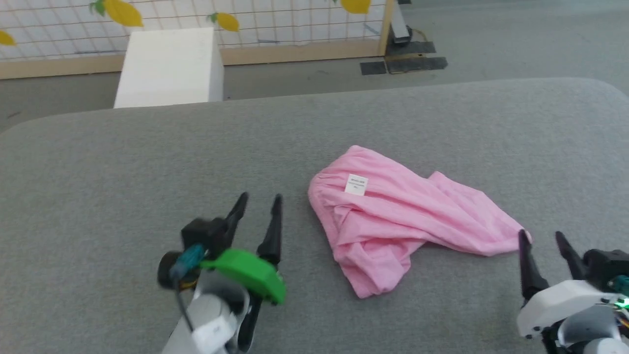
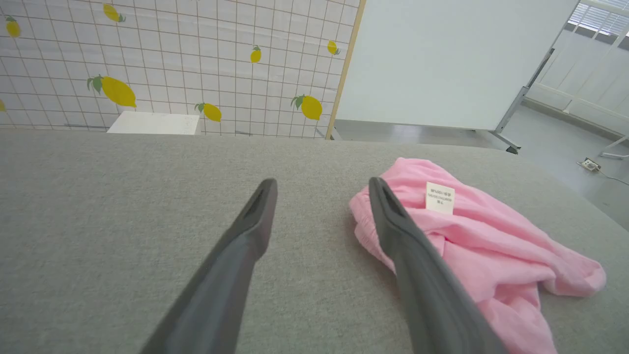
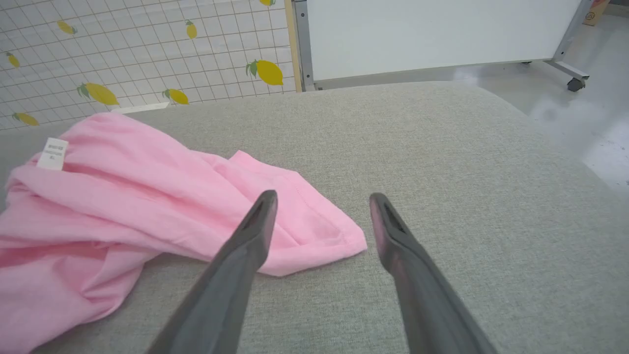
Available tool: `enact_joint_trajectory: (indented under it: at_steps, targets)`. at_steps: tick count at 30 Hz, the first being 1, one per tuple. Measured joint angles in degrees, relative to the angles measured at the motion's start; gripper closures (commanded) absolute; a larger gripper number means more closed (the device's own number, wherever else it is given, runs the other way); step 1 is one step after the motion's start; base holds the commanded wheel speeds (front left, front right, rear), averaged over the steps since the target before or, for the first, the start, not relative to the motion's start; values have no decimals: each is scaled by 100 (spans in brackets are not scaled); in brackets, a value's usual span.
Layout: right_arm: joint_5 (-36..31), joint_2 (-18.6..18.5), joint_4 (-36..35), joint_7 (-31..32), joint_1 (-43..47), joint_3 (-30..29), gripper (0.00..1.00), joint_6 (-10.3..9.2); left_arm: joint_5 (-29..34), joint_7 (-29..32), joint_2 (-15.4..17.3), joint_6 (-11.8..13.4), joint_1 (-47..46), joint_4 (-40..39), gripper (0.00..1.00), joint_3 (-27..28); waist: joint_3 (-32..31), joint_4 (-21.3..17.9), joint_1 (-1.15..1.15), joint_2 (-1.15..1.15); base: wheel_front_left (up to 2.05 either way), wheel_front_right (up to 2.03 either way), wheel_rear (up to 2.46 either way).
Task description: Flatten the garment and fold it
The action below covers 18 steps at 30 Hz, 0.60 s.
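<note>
Far left, beyond the grey cloth-covered counter (image 1: 98,162): white box (image 1: 169,66) on the floor, in front of a lemon-print grid panel (image 1: 295,19). Near left, above the counter: left gripper (image 1: 261,197), fingers (image 2: 255,221) spread wide, nothing between them, tips pointing toward the far side. Just right of it, mid-counter: the garment (image 1: 393,216), pink, crumpled and bunched rather than flat, gathered waistband toward the left gripper, small white label (image 1: 356,184) facing up near that end, one part trailing off to the right, another lump folded toward the near edge. Near right: right gripper (image 1: 539,234), fingers (image 3: 255,221) wide apart, gripping nothing, left fingertip right at the garment's right-hand corner, contact unclear, other fingertip over bare counter.
</note>
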Motion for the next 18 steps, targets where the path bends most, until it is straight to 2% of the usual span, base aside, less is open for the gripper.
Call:
enact_joint_trajectory:
  at_steps: [4, 10, 18]
  targets:
    - [116, 2, -85, -42, 16, 365, 0, 0, -397, 564, -15, 123, -748, 559, 0, -349, 75, -193, 0, 0, 0, 0, 0]
    - [204, 1, -118, -42, -23, 739, 0, 0, -862, 1661, -20, 448, -1700, 1500, 0, -641, 267, -444, 0, 0, 0, 0, 0]
    - [276, 0, -56, -94, -133, 896, 0, 0, -1128, 3128, -18, 483, -2241, 2268, 0, -849, 520, -692, 0, 0, 0, 0, 0]
